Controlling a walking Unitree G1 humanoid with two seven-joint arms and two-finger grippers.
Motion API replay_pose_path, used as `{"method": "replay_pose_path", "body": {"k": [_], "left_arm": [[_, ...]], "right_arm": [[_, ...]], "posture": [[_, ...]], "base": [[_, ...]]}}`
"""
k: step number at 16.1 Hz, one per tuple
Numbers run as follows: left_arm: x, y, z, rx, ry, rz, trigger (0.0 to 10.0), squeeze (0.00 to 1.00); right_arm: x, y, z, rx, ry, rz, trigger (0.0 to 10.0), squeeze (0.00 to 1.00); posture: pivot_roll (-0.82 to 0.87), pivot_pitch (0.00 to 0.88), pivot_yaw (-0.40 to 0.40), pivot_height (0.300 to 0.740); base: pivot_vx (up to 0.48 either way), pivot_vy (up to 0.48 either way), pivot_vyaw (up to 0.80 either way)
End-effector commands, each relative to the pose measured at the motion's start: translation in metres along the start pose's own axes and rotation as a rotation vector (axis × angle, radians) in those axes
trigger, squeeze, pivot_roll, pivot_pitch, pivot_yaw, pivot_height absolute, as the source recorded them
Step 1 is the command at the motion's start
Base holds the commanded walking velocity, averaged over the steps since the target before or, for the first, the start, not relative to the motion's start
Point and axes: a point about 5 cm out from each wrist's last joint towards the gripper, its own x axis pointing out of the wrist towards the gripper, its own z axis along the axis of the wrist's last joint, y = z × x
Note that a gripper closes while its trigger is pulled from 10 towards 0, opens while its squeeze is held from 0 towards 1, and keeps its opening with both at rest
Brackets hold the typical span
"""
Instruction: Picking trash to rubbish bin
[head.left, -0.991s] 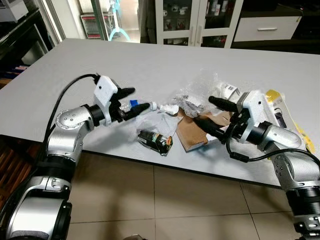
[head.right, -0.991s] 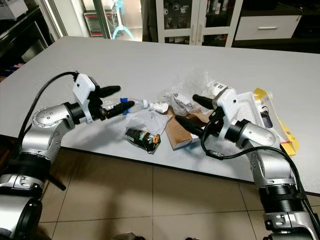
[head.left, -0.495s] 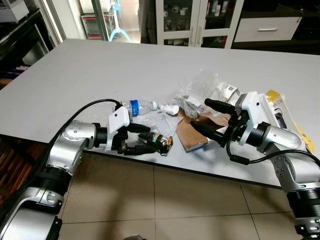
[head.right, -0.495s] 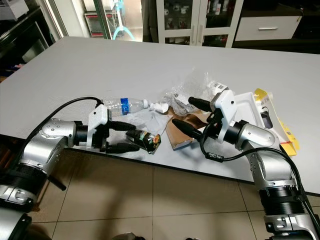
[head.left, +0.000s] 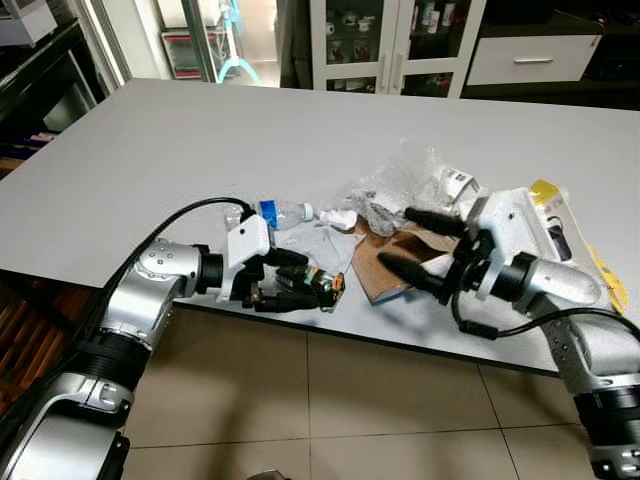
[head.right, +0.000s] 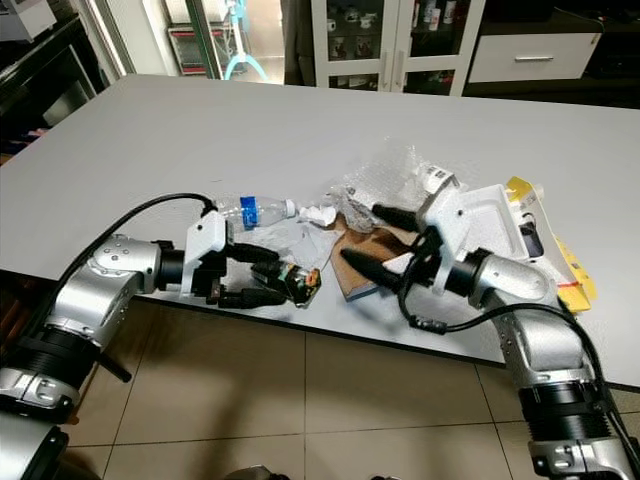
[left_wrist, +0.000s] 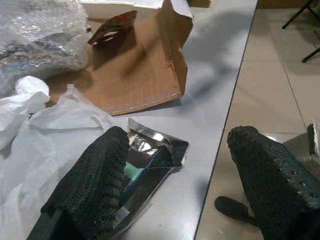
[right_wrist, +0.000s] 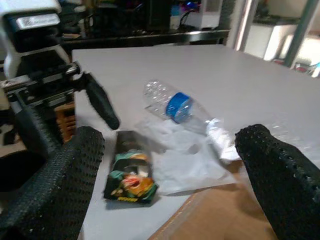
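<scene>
Left hand (head.left: 296, 278) lowered, straddling snack wrapper (head.left: 322, 287)

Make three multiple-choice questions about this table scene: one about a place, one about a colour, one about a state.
1. Where is the snack wrapper?
A. near the table's front edge
B. on the floor
C. inside the cabinet

2. What colour is the label on the plastic bottle?
A. red
B. blue
C. yellow

3. How are the fingers of the left hand?
A. shut on the bottle
B. shut on the cardboard
C. open, either side of the wrapper

Answers: 1 A, it lies by the edge beside the brown cardboard. 2 B, a blue band wraps the clear bottle. 3 C, the left wrist view shows a gap between the fingers with the wrapper there.
</scene>
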Motion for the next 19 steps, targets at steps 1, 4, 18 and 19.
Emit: {"method": "replay_pose_path", "body": {"k": [1,4,18,19], "left_arm": [[-0.003,0.003,0.007,0.038,0.025,-0.035,10.0,0.0],[0.0,0.009,-0.005,0.092,0.155,0.012,10.0,0.0],[0.019,0.009,-0.026,0.083,0.195,0.024,10.0,0.0],[0.019,0.009,-0.026,0.084,0.193,0.024,10.0,0.0]], "right_arm": [[0.002,0.005,0.002,-0.004,-0.006,0.039,10.0,0.0],[0.004,0.004,0.002,-0.001,-0.007,0.03,10.0,0.0],[0.006,0.014,-0.031,-0.059,0.216,0.065,10.0,0.0],[0.007,0.015,-0.032,-0.062,0.221,0.069,10.0,0.0]], "posture": [[-0.07,0.033,0.052,0.74],[-0.07,0.033,0.055,0.74],[-0.08,0.028,0.052,0.74],[-0.08,0.026,0.051,0.74]], "base": [[0.0,0.0,0.0],[0.0,0.0,0.0],[0.0,0.0,0.0],[0.0,0.0,0.0]]}}
